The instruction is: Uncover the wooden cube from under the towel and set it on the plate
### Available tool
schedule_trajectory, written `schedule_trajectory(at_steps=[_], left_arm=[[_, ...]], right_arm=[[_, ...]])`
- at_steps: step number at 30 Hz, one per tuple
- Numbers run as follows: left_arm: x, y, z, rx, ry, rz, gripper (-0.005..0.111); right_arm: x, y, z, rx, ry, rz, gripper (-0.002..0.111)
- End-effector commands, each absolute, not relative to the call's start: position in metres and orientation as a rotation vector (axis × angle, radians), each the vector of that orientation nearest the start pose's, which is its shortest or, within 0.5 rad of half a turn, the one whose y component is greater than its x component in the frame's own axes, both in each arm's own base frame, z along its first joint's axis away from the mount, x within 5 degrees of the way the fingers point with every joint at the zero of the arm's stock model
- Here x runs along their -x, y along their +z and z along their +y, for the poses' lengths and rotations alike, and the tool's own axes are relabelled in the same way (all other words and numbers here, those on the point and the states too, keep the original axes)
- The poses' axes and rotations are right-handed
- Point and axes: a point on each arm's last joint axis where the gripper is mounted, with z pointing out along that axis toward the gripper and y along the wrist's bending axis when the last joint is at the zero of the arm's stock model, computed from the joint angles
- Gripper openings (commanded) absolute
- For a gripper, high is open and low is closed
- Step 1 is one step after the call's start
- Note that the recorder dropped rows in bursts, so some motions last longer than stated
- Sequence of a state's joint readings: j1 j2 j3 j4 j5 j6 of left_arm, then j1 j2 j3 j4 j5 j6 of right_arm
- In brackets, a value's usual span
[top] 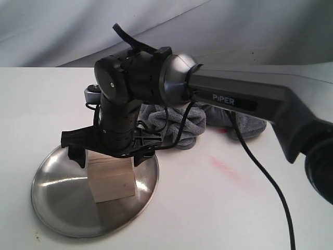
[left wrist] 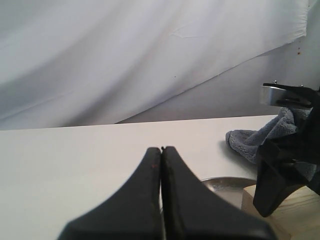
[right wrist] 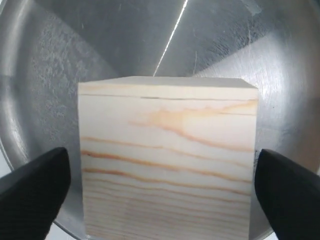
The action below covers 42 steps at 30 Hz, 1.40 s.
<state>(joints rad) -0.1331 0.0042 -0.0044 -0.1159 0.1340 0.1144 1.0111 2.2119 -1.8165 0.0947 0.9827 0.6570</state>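
The wooden cube [top: 112, 179] [right wrist: 167, 160] rests on the plate [top: 67, 208] [right wrist: 50, 75], towards its right half. My right gripper [top: 109, 161] [right wrist: 161, 152] hangs straight down over the cube and is open. One finger stands on each side of the block; the left one shows a clear gap, the right one is very close. The towel [top: 182, 122] [left wrist: 250, 142] lies crumpled behind the plate, off the cube. My left gripper [left wrist: 161, 148] is shut on nothing, well above the table to the plate's left, and does not show in the exterior view.
The right arm [top: 250, 99] reaches in from the right across the towel. Its black cable [top: 265, 177] trails over the white table [top: 218, 219]. A faint red smear [top: 223, 167] marks the table. A grey backdrop cloth [left wrist: 150, 50] hangs behind.
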Motion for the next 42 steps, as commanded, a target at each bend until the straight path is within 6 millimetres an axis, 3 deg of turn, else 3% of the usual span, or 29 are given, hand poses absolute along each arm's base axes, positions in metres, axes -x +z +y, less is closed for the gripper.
schedule_trajectory(at_steps=[1,6,9,13,18,23,42], left_arm=[[-0.056,0.201,-0.009,-0.119,-0.123,1.611,0.000],[-0.056,0.201,-0.009,-0.119,-0.123,1.611,0.000],[-0.056,0.201,-0.009,-0.119,-0.123,1.611,0.000],[-0.056,0.201,-0.009,-0.119,-0.123,1.611,0.000],[-0.056,0.201,-0.009,-0.119,-0.123,1.611,0.000],[-0.056,0.201,-0.009,-0.119,-0.123,1.611,0.000],[-0.056,0.201,-0.009,-0.119,-0.123,1.611,0.000]], right_arm=[[-0.241,0.201,0.403,0.478,0.438,2.924,0.091],[-0.236,0.219,0.398,0.566,0.447,2.904,0.091],[-0.234,0.226,0.390,0.649,0.365,2.907,0.086],[-0.231,0.233,0.375,0.794,0.120,2.881,0.062],[-0.216,0.245,0.375,0.923,0.018,2.756,0.031],[-0.199,0.250,0.359,0.976,-0.047,2.727,0.000],[-0.151,0.258,0.272,0.950,0.194,2.599,0.000]])
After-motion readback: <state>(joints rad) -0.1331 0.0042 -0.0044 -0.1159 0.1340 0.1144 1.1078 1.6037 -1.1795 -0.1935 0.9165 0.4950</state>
